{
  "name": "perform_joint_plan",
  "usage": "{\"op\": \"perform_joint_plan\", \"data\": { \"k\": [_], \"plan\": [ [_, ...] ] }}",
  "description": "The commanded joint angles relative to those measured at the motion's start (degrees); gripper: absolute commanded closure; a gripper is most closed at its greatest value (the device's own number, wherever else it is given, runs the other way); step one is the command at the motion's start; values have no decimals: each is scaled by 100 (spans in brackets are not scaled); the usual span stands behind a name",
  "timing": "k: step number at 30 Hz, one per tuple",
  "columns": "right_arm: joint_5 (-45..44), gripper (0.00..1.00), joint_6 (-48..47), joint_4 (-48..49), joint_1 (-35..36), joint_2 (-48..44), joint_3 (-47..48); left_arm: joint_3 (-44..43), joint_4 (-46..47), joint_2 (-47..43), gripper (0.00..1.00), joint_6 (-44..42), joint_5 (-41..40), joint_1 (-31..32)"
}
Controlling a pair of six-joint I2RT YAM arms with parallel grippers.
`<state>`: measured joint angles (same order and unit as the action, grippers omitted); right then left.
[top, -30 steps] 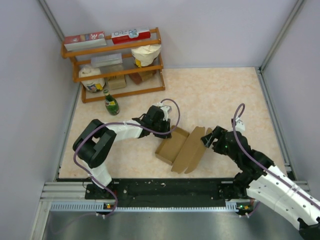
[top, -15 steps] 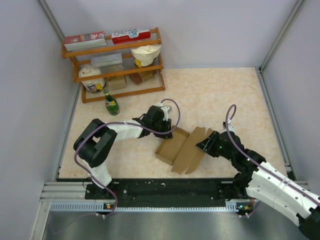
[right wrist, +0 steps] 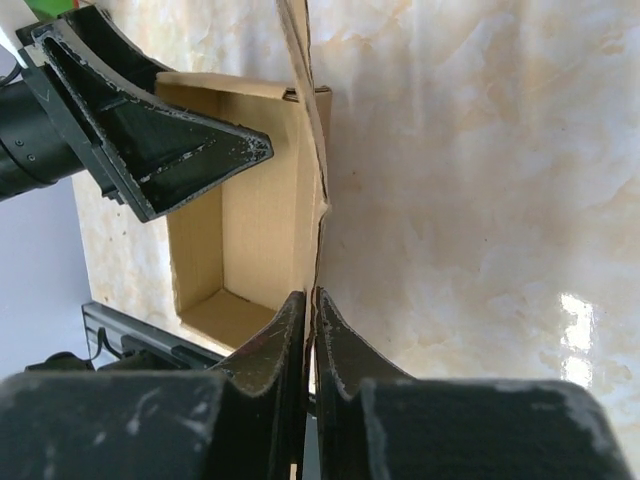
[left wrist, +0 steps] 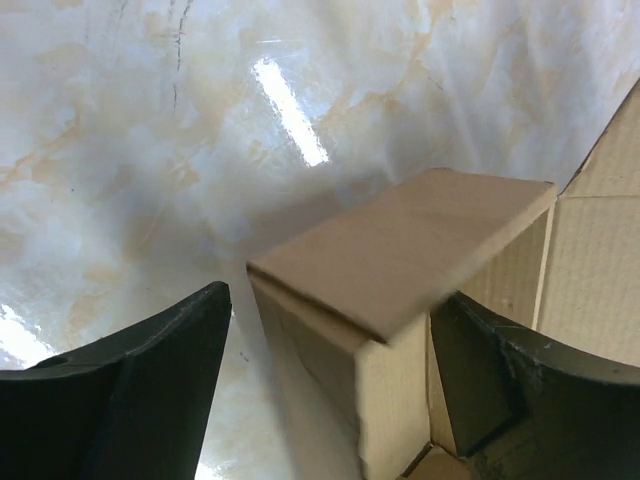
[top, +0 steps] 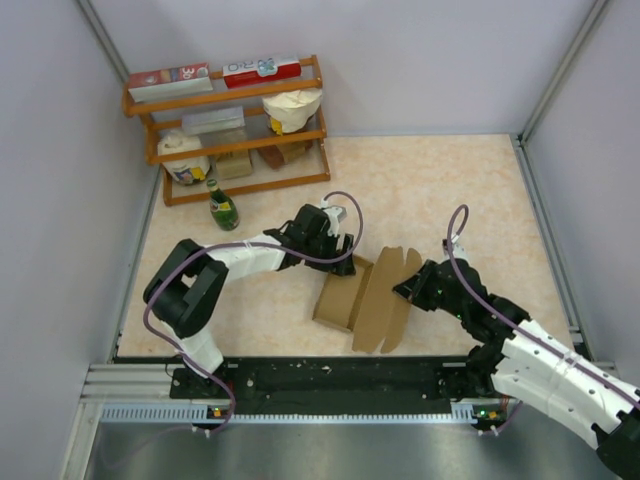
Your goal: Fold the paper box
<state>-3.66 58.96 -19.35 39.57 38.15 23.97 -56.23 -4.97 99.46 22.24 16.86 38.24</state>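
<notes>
The brown paper box (top: 365, 295) lies half-formed in the middle of the table, its tray part open upward and its lid panel tilted to the right. My left gripper (top: 340, 262) is open at the tray's far corner. In the left wrist view its fingers (left wrist: 150, 380) stand wide on either side of a folded box wall (left wrist: 400, 250), with a gap showing on the left side. My right gripper (top: 408, 290) is shut on the thin edge of the lid panel (right wrist: 312, 200); the right wrist view shows the cardboard pinched between the fingertips (right wrist: 312, 305).
A wooden shelf (top: 235, 125) at the back left holds red-and-white boxes, a cream bag and packets. A green bottle (top: 222, 207) stands on the table in front of it. Enclosure walls close both sides, and a metal rail (top: 330, 385) runs along the near edge.
My left gripper has opened and let go of the box wall. My right gripper has moved in and shut on the lid panel's edge. The box has shifted slightly to the right.
</notes>
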Motion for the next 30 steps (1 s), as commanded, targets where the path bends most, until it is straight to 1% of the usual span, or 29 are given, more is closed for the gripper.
{"op": "perform_joint_plan", "data": {
  "k": [1,5,7,8,18,21,23,24,25,26,28,29,30],
  "plan": [
    [-135,96,-236,107,-37,61,407,-248,-267,-418,14,-150,-78,-53],
    [-161,97,-262,72,-37,87,460,-362,-495,-533,9,-264,-201,-71],
    [-170,97,-271,55,-37,87,486,-398,-566,-533,2,-325,-280,-80],
    [-170,97,-288,55,-37,87,504,-398,-592,-542,2,-334,-297,-80],
    [-214,99,-350,-191,-46,157,688,-398,-777,-989,1,-396,-385,-229],
    [-214,100,-411,-305,-37,219,776,-345,-707,-1148,2,-387,-351,-290],
    [-231,100,-464,-393,-37,272,829,-231,-489,-1218,2,-361,-263,-343],
    [-232,100,-464,-428,-37,307,855,-196,-409,-1236,5,-352,-175,-370],
    [-240,100,-490,-455,-46,333,873,-126,-269,-1245,11,-343,-96,-387],
    [-240,100,-525,-481,-46,368,890,-91,-146,-1236,19,-308,-35,-422],
    [-249,100,-587,-516,-46,421,917,-20,31,-1192,52,-282,71,-466],
    [-249,100,-613,-525,-46,447,934,6,101,-1175,73,-255,72,-493],
    [-249,100,-640,-534,-46,465,943,24,154,-1148,89,-246,63,-502]
  ]
}}
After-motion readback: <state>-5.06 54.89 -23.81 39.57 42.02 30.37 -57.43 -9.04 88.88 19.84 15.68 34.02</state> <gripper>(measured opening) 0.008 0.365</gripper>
